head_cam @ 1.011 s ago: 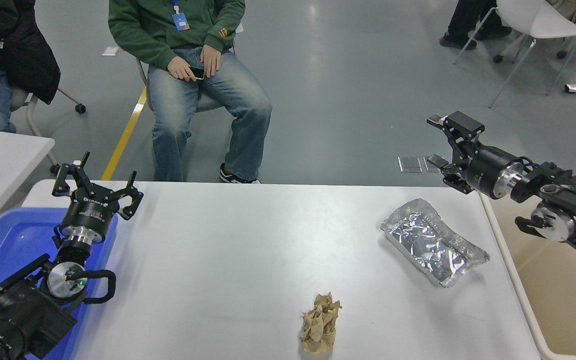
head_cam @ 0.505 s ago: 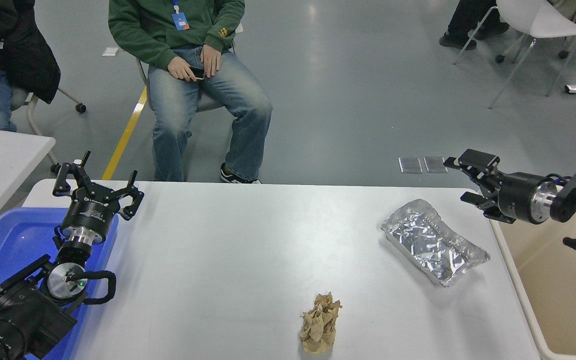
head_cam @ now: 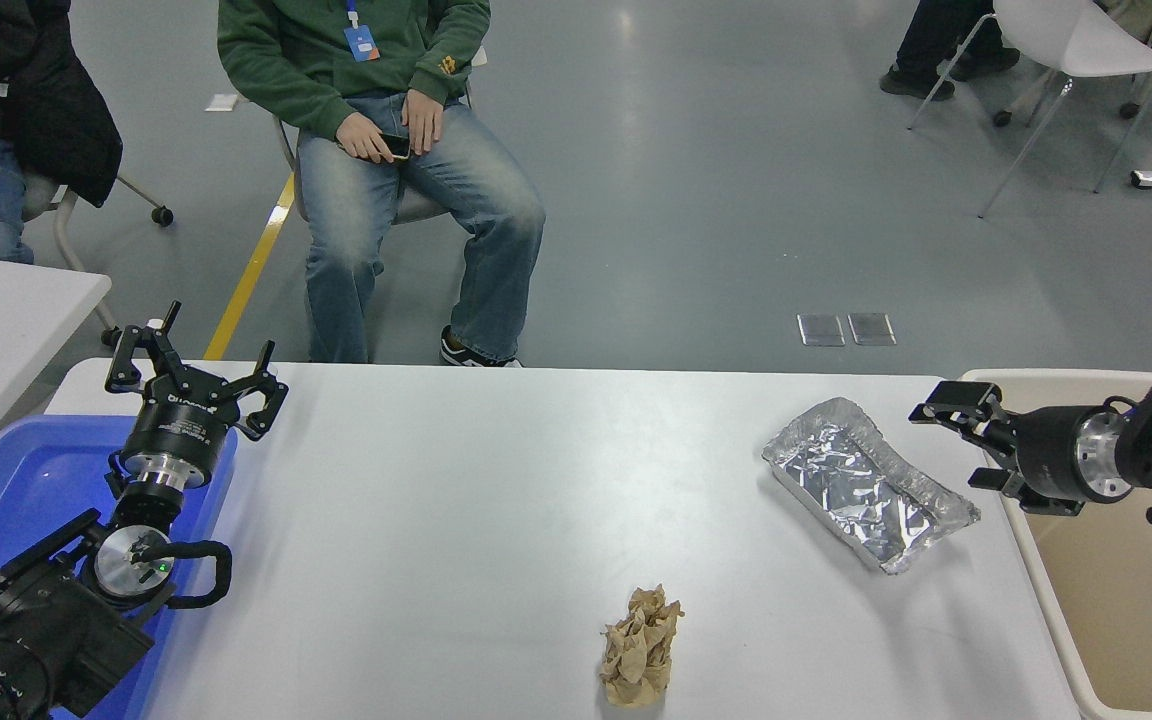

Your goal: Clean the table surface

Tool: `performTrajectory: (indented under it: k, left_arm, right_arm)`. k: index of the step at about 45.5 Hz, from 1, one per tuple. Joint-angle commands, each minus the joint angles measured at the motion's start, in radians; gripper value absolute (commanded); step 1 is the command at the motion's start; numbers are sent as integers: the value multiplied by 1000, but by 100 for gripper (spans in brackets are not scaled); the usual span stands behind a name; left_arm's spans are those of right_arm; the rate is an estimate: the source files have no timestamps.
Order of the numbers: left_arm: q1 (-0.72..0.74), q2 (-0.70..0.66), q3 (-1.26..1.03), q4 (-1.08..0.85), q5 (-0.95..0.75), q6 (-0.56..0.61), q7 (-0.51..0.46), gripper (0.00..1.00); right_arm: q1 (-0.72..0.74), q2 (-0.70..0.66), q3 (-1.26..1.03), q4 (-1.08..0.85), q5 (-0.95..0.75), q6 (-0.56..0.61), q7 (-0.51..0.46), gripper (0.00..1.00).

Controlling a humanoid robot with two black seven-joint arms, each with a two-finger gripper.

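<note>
Reaching in from the right edge, the right gripper (head_cam: 948,440) has its jaws spread apart with nothing between them, fingers pointing left toward the foil tray (head_cam: 866,484). It hangs over the table's right edge, near the tray's right end but not touching it; the gripper's body and arm sit above the beige bin (head_cam: 1126,590) that stands just beside the table on the right.

Left gripper (head_cam: 196,375) is parked at lower left, jaws wide open and empty, pointing away from the camera, over the far rim of a blue tray (head_cam: 6,480) that rests at the table's left end.

The table surface (head_cam: 496,500) is the wide white top filling the middle and lower part of the view. On it: the crumpled foil tray, lying at an angle at the right, open side up, and a crumpled brown paper wad (head_cam: 642,647) near the front edge, slightly right of centre, well apart from the foil tray and from both grippers.

Beyond the far edge a person in a green sweater and jeans (head_cam: 386,120) sits on a chair, hands in lap holding a phone. Another person in a dark jacket (head_cam: 6,110) sits at top left. A smaller white table (head_cam: 6,310) shows at the left edge. White chair (head_cam: 1076,50) at top right.
</note>
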Motion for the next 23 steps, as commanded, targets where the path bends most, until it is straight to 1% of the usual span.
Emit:
performTrajectory:
  k: [1, 7, 23]
  left_arm:
    - [0, 0, 0, 0, 0, 0, 0, 100]
    - [0, 0, 0, 0, 0, 0, 0, 100]
    - [0, 0, 0, 0, 0, 0, 0, 100]
  right_arm:
    - [-10, 9, -38, 19, 5, -13, -70, 100]
    - [-36, 40, -38, 19, 11, -25, -97, 100]
    - [-81, 149, -33, 2, 62, -71, -123, 100]
